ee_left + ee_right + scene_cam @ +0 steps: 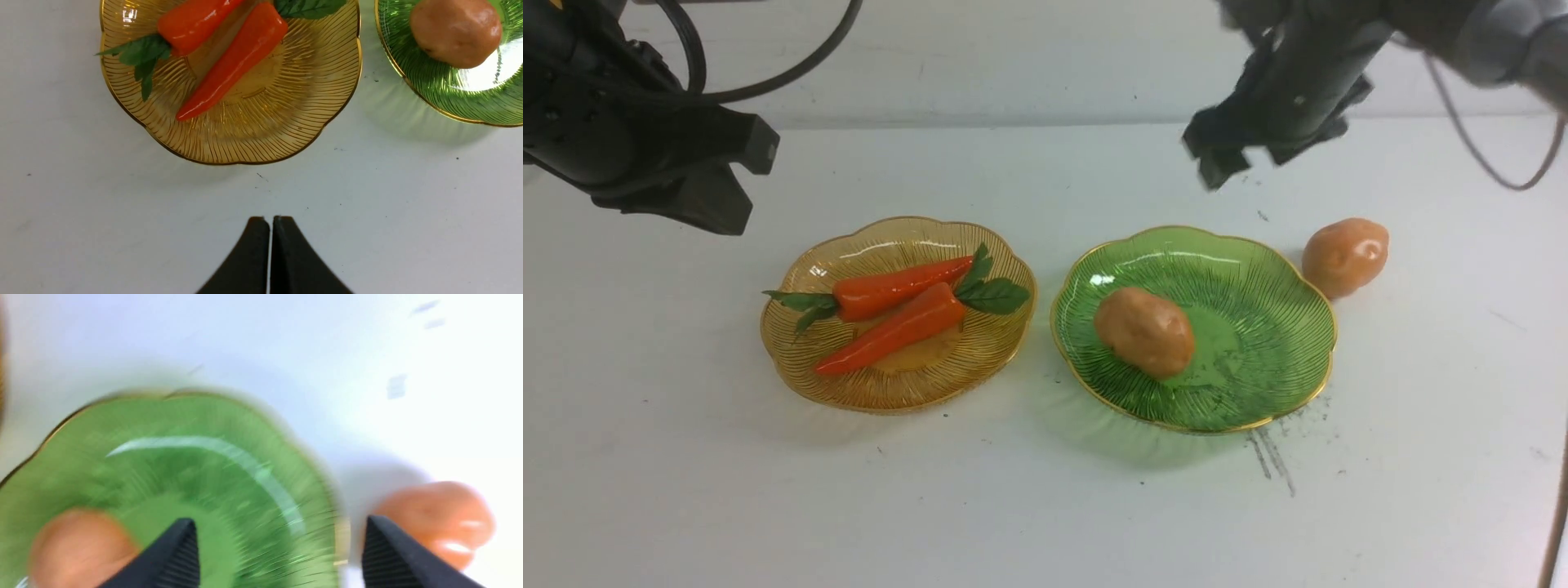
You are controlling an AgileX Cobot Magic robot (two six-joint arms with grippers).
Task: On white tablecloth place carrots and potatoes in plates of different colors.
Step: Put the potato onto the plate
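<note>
Two orange carrots (894, 306) lie side by side in the amber-yellow plate (800, 351), also seen in the left wrist view (229, 61). One potato (1145, 331) sits in the green plate (1258, 327). A second potato (1344, 256) lies on the white tablecloth (1045, 506) just past the green plate's far right rim. My right gripper (1241, 155) hangs open and empty above the far side of the green plate; its view is blurred and shows the plate (184, 457) and the loose potato (441, 510). My left gripper (270, 222) is shut and empty, high at the far left.
Grey scuff streaks (1274, 457) mark the cloth in front of the green plate. The two plates stand side by side with a narrow gap between them. A cable (1486, 147) hangs from the right arm.
</note>
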